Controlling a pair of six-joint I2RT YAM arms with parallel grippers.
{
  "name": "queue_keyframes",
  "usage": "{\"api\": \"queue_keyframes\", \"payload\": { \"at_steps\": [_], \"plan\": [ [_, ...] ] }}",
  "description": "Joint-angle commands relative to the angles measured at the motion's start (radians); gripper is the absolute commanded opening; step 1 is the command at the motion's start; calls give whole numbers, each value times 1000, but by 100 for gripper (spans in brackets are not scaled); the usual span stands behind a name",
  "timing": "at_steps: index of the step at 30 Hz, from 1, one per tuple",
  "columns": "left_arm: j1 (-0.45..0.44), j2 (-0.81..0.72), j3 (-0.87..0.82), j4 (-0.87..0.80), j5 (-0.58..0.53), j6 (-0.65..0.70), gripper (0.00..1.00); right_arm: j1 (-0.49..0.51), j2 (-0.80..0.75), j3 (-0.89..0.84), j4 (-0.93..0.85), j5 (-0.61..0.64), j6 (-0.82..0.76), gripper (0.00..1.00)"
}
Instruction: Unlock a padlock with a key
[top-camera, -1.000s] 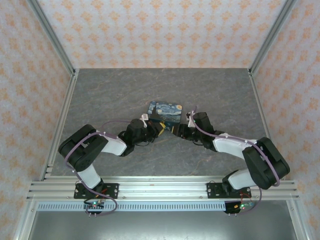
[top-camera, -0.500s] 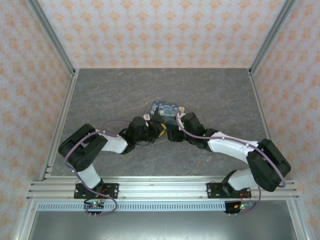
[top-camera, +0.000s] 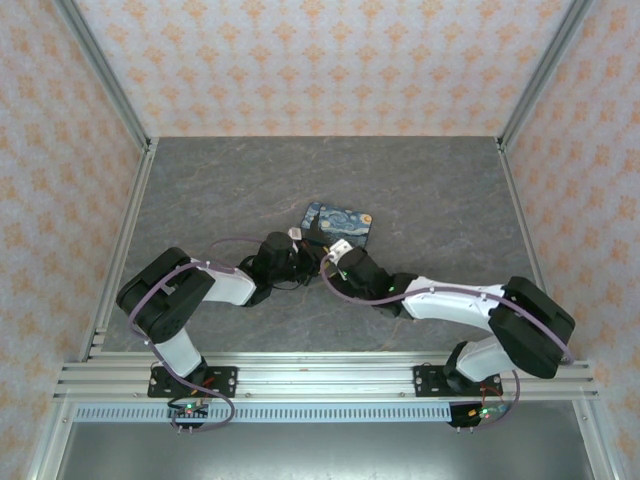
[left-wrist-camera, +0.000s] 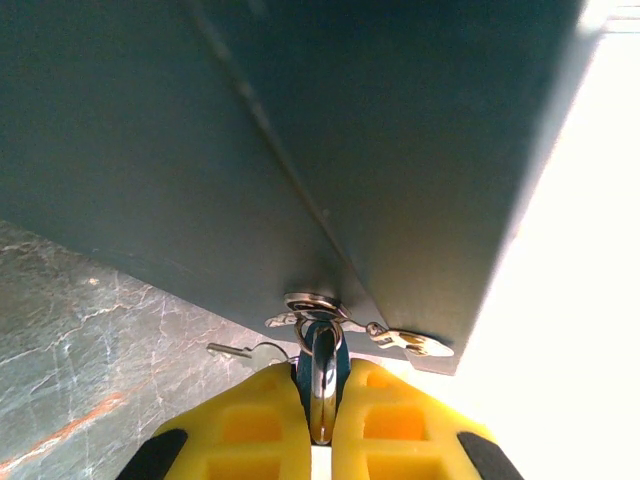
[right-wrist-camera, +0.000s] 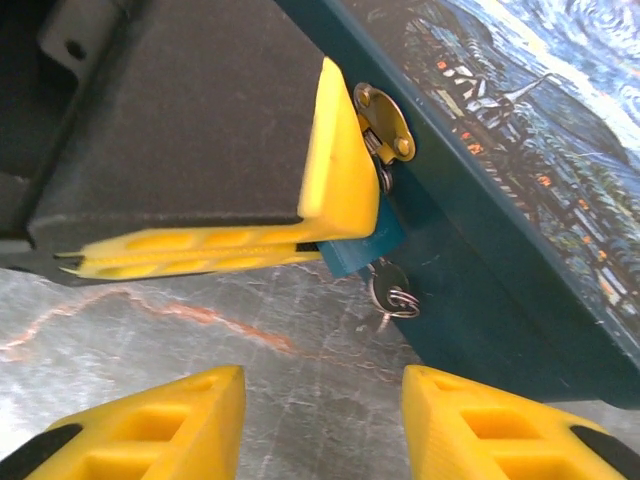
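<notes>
We take this for a robotics lab, a purpose-built test cell. The booth is framed in bare silver aluminium profile posts (top-camera: 103, 70). Its walls are flat panels papered in a pale orange floral print (top-camera: 320, 60), and they close in a grey marble-patterned tabletop (top-camera: 250, 180). Along the near edge runs a ribbed aluminium rail (top-camera: 320, 378). Bolted to it on black plates stand a black-and-white left robot arm (top-camera: 225, 290) and its right twin (top-camera: 450, 297), with purple cables looped along both. Below the rail we note a white slotted cable duct (top-camera: 320, 411) and a small circuit board with a green light (top-camera: 187, 405).
</notes>
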Motion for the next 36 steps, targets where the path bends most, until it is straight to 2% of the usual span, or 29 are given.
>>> {"api": "queue_keyframes", "payload": {
  "at_steps": [1, 11, 26, 36],
  "plan": [
    [12, -41, 30, 9, 25, 11, 0, 14, 31, -27, 52, 185, -62, 44],
    [11, -36, 34, 12, 29, 11, 0, 16, 82, -20, 140, 199, -96, 42],
    [12, -22, 32, 26, 35, 6, 0, 15, 161, 47, 168, 228, -139, 38],
    [12, -14, 24, 36, 36, 3, 0, -3, 163, 67, 156, 237, -151, 29]
  ]
}}
